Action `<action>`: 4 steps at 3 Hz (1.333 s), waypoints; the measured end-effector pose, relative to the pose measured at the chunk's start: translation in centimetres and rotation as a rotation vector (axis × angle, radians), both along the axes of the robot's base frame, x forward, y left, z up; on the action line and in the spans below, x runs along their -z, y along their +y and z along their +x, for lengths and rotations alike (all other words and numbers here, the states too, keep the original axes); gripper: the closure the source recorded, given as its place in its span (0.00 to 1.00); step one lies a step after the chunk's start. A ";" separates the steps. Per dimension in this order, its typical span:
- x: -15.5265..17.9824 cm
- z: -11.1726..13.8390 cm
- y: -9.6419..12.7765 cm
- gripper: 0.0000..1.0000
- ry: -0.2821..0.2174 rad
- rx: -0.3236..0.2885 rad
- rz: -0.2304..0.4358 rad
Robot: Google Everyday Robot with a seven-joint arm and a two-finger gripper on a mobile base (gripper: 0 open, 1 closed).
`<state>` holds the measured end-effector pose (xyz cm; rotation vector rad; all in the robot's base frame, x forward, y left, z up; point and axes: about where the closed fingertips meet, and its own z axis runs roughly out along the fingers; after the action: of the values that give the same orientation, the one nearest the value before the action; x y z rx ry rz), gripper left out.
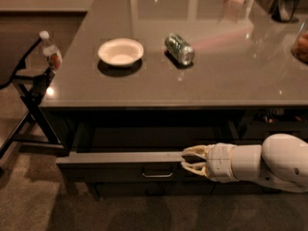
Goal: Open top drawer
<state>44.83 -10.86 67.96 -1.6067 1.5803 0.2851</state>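
The top drawer (110, 170) is a wide dark grey-brown front with a small loop handle (157, 174) at its centre. It stands pulled out from under the counter, with a dark gap behind its top edge. My gripper (185, 159) comes in from the right on a white arm (260, 162). Its two pale fingers (192, 151) are closed, one above and one below the drawer front's top edge, just right of the handle. They hold the drawer front.
On the grey counter (96, 88) stand a white bowl (121, 51) and a green can (179, 48) lying on its side. A black folding stand (29, 88) with a water bottle (50, 55) is at the left. More drawer fronts sit at the right (274, 124).
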 end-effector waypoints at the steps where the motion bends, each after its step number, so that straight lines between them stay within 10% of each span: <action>1: -0.1 -0.3 0.0 1.00 0.000 0.001 0.000; 2: -0.3 -2.3 -0.1 1.00 0.005 0.013 0.004; 4: -0.3 -2.3 -0.1 0.58 0.005 0.013 0.004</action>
<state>42.55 -11.00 68.23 -1.5931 1.5925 0.2855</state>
